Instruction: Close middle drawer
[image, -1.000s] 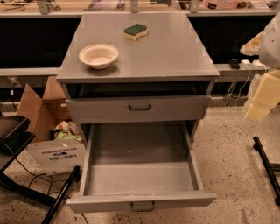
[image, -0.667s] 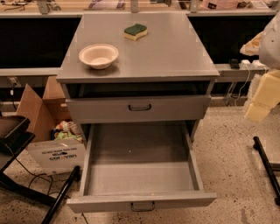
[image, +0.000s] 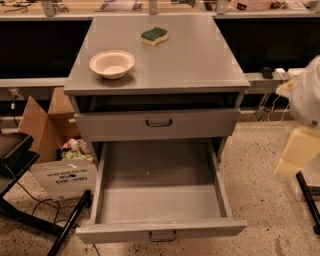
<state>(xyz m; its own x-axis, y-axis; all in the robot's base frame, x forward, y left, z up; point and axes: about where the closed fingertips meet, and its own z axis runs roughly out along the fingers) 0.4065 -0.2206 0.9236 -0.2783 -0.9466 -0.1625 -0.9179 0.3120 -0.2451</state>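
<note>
The middle drawer (image: 159, 200) is pulled far out of the grey cabinet (image: 165, 70). Its long grey tray is bare, and its low front panel carries a small dark loop handle (image: 162, 235) near the bottom of the camera view. Above it, the drawer with the taller front panel (image: 157, 124) is shut. My gripper (image: 296, 154) shows as a blurred white and yellowish shape at the right edge. It is to the right of the open drawer, level with the tray and apart from it.
A cream bowl (image: 112, 63) and a green-and-yellow sponge (image: 153, 35) lie on the cabinet top. A cardboard box (image: 55, 150) of clutter stands on the floor to the left, next to a black chair base (image: 30, 200). A dark stand leg (image: 309, 200) is at the right.
My arm at the right edge has moved downward and a little to the left, toward the level of the open drawer. The drawers, bowl and sponge have not moved.
</note>
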